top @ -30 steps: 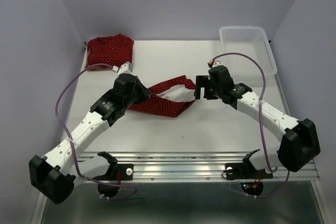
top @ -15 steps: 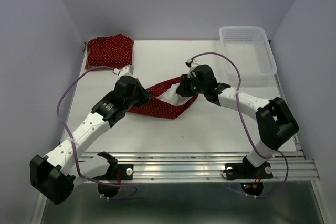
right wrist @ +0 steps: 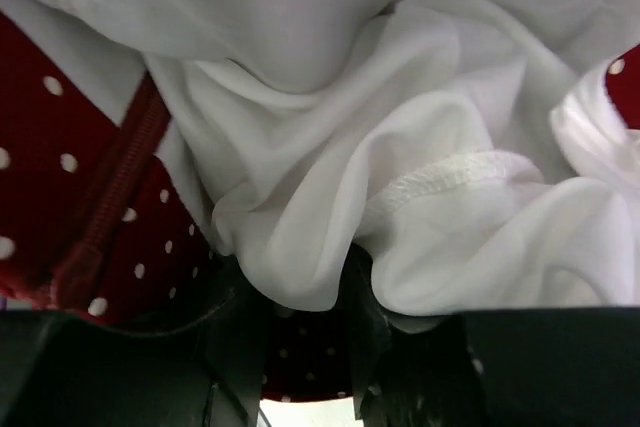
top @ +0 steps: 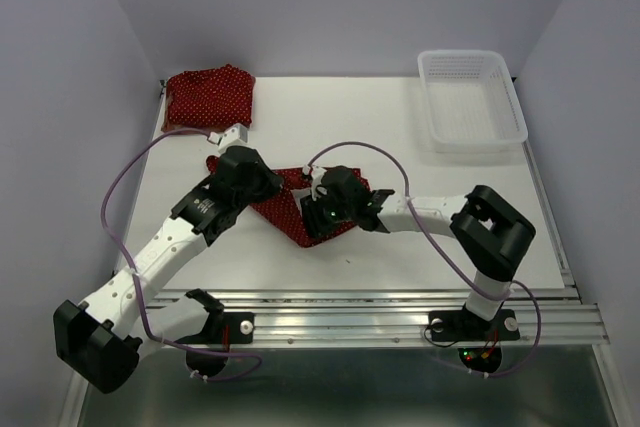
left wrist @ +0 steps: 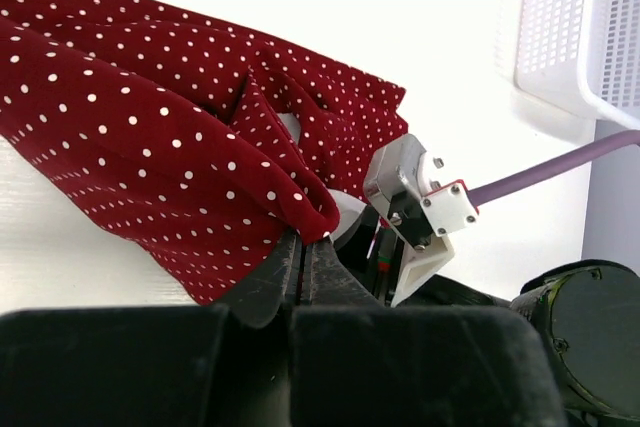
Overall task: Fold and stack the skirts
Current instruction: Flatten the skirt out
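Over at the far left corner of the desk point(top: 420, 247) sits the folded skirt point(top: 208, 94), a neat dark red square with tiny white dots, well apart from both arms.

Moving in, the left hand point(left wrist: 303, 252) is right at the left edge of the dotted skirt point(top: 290, 212), which lies bunched in the middle of the desk. From the left wrist camera its two black fingers are pressed together, with a rolled fold of the red cloth caught between their tips. The fabric looks thin and soft, creased into loose ridges that run away from the grip.

Just beside it, on the same garment, comes the right hand point(top: 320, 205), reaching in from the right so that the two hands sit close together over the cloth. The right wrist camera is filled with white lining point(right wrist: 400, 147), smooth and crumpled, with a stitched hem. A fold of it drops between the dark fingers, which are partly open. A red zip edge and dotted cloth show at the left of that view.

At the far right corner stands the white mesh basket point(top: 474, 141), rectangular plastic, well apart from the skirts.
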Controlling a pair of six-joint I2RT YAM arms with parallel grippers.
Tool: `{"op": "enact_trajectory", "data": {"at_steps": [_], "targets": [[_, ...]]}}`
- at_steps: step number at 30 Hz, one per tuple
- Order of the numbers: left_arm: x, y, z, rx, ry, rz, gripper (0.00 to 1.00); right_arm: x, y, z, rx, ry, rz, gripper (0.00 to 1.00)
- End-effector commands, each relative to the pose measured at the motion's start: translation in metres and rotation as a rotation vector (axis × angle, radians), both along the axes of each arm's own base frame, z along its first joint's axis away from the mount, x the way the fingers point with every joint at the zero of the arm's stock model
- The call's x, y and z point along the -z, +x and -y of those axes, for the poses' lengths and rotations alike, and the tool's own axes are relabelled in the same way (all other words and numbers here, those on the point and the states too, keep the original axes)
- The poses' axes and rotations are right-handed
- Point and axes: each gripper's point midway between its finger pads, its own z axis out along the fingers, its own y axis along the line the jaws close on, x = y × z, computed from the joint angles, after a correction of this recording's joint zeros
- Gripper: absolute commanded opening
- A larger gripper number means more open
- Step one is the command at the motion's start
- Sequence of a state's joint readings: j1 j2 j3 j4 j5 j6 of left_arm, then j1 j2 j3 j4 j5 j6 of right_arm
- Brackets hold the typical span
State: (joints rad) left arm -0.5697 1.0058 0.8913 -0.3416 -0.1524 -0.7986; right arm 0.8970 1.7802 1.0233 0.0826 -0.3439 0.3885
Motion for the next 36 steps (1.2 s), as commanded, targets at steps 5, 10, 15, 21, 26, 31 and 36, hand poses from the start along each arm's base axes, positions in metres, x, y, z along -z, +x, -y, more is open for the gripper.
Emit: {"op": "enact_trajectory", "data": {"at_steps": [5,10,15,21,26,31,36], "targets": [[-0.007,-0.001,-0.006,-0.042,-0.038,0.037,0.0,-0.108,0.036,0.001,0.084,0.077,0.261,0.64],[-0.003,-0.004,-0.01,-0.051,-0.033,0.024,0.0,-0.164,0.032,0.015,0.122,0.167,0.347,1.0],[-0.002,-0.006,-0.013,-0.057,-0.022,0.021,0.0,-0.169,0.058,0.061,0.371,0.09,0.434,1.0],[-0.006,-0.008,-0.013,-0.055,-0.036,0.035,0.0,-0.113,0.111,0.153,0.768,-0.196,0.323,1.0],[-0.006,-0.01,-0.014,-0.056,-0.038,0.032,0.0,-0.062,0.114,0.162,0.733,-0.346,0.252,1.0],[-0.006,-0.01,-0.014,-0.057,-0.045,0.036,0.0,-0.035,0.097,0.121,0.484,-0.303,0.147,1.0],[-0.004,-0.012,-0.015,-0.061,-0.049,0.035,0.0,-0.035,0.064,0.052,0.257,-0.188,0.147,1.0]]}}
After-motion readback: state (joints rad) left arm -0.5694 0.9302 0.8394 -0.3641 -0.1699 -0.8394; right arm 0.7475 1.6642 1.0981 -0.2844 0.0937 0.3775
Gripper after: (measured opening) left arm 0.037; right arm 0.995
